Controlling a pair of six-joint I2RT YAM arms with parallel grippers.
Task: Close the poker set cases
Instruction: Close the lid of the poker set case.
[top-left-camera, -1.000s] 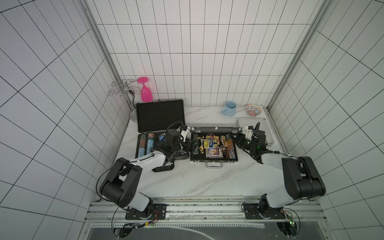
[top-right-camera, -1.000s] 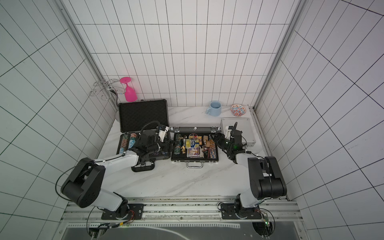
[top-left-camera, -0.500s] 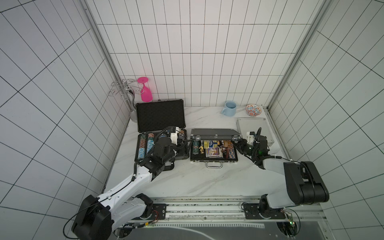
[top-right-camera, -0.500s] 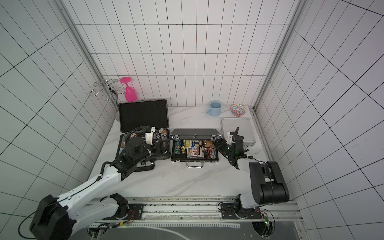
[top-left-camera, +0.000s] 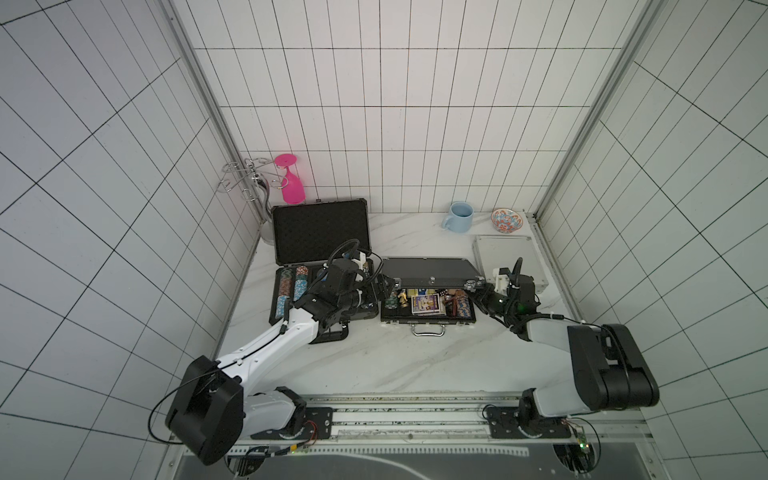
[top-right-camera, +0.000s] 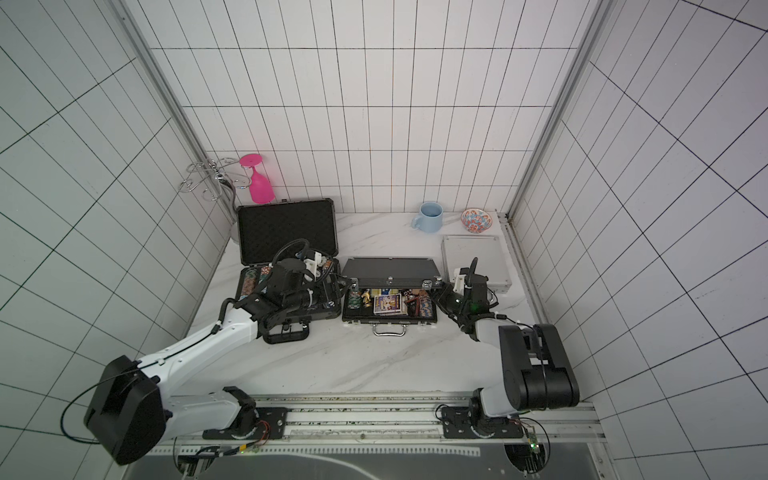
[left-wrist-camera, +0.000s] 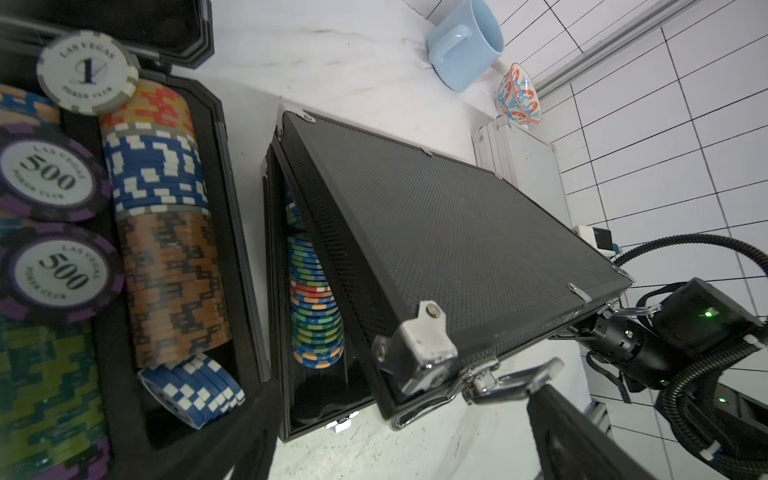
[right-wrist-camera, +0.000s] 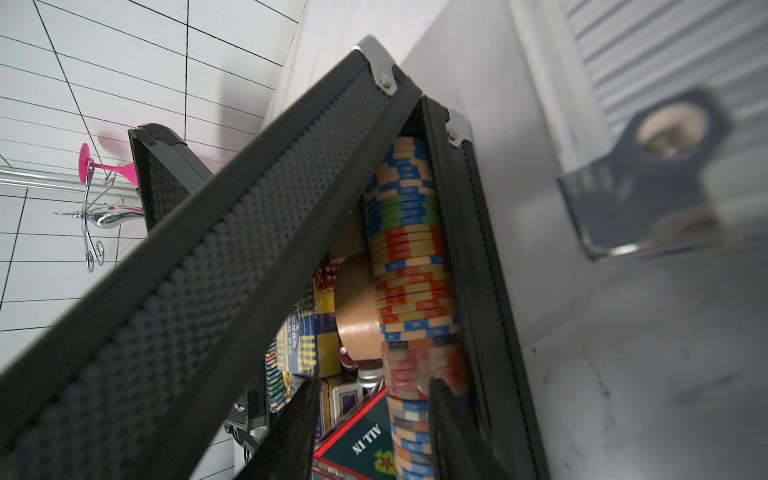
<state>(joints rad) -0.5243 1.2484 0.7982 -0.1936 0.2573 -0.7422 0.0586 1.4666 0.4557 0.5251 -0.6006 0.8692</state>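
Seen from above, a white marbled counter (top-left-camera: 395, 361) holds three cases. The medium black case with a silver handle (top-left-camera: 428, 322) sits at the frame's centre. Its lid (top-left-camera: 428, 270) is slanted half down over poker chips (left-wrist-camera: 316, 316) and card boxes (top-left-camera: 427, 304). The left claw (top-left-camera: 383, 286) is at the lid's left front corner, fingers (left-wrist-camera: 582, 432) spread wide. The right claw (top-left-camera: 478, 296) is at the lid's right front corner, fingers (right-wrist-camera: 451, 419) partly apart, with only the case's contents showing between them. Left of centre, the large dark-grey case (top-left-camera: 322, 235) stands open, lid upright. Toward the right edge, the small silver aluminium case (top-left-camera: 509, 259) lies shut.
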